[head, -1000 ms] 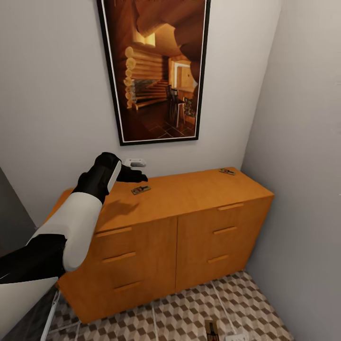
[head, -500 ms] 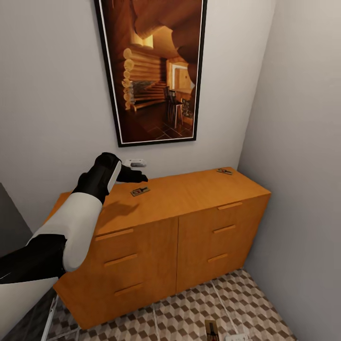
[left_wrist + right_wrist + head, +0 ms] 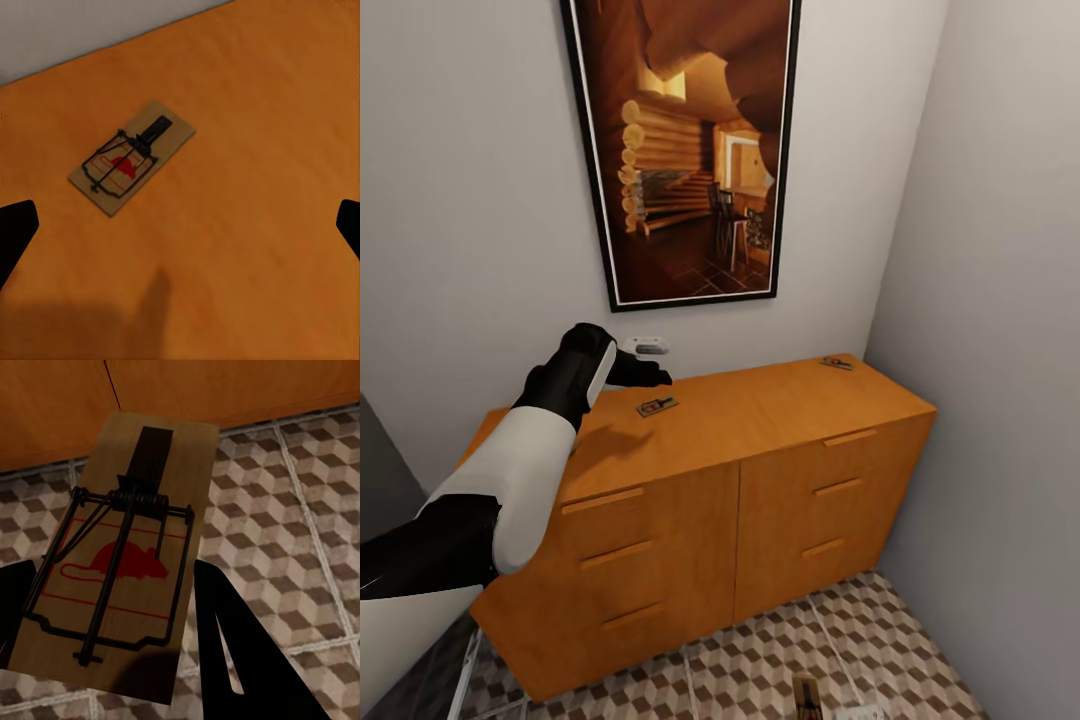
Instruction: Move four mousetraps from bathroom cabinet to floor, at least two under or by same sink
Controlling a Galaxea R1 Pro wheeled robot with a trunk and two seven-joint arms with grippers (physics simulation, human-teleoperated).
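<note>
Orange-brown wood of the cabinet (image 3: 740,420) takes the middle of the head view. Left arm reaches over its top at the left end, left gripper (image 3: 645,374) just behind and left of a mousetrap (image 3: 657,405) lying flat on the top. From the left wrist view that mousetrap (image 3: 133,157) sits ahead of the open fingers (image 3: 15,229), nearer one finger than the other. Long axis runs diagonal to the finger line, so I'd expect a wrist turn plus a short move forward and down before closing. Left arm is clearly the nearer one for it.

Second mousetrap (image 3: 837,363) rests at the far right back corner of the cabinet top, well apart from the left gripper. Too small there to read its orientation.

Right wrist view: right gripper (image 3: 112,607) is clamped on a mousetrap (image 3: 131,555), a dark finger on each long edge, above the bathroom floor (image 3: 300,510) with the cabinet front behind. Height above the tiles can't be judged.

Bottom edge of the head view: a dark object, cut off by the frame; it's the mousetrap held in the right gripper.
</note>
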